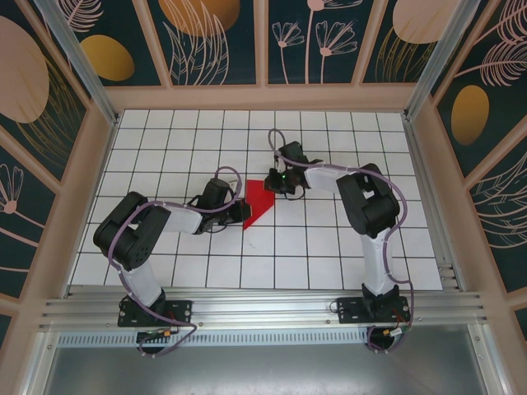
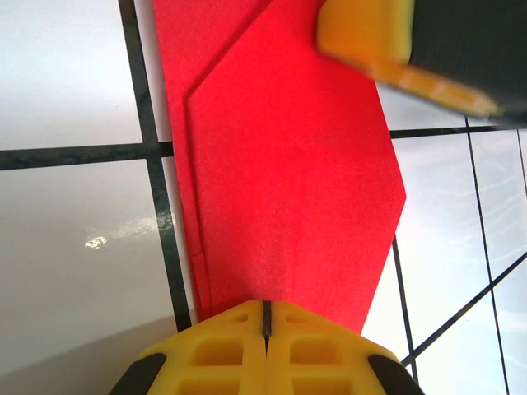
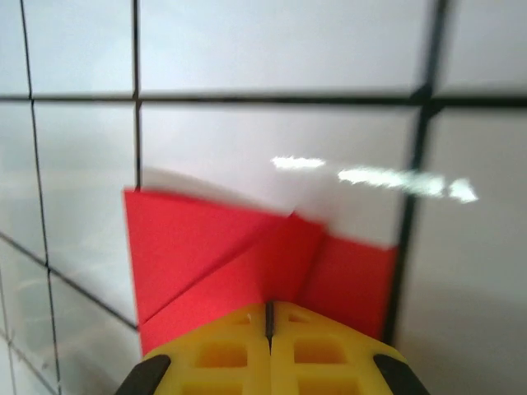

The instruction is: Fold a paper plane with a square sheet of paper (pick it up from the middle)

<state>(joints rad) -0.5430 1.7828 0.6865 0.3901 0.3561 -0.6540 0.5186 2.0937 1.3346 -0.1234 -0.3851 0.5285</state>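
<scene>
The left tool and right tool are clenched, tips pressed on the folded square sheet of paper lying on the table. It is judged light, limp and slippery; a raised crease is best pinched.

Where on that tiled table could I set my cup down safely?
The back row of tiles along the far wall is bare, and so are the front tiles by the metal rail between the left arm and right arm. The middle is crowded: the left hand and right hand, both shut, meet at the red paper.
</scene>
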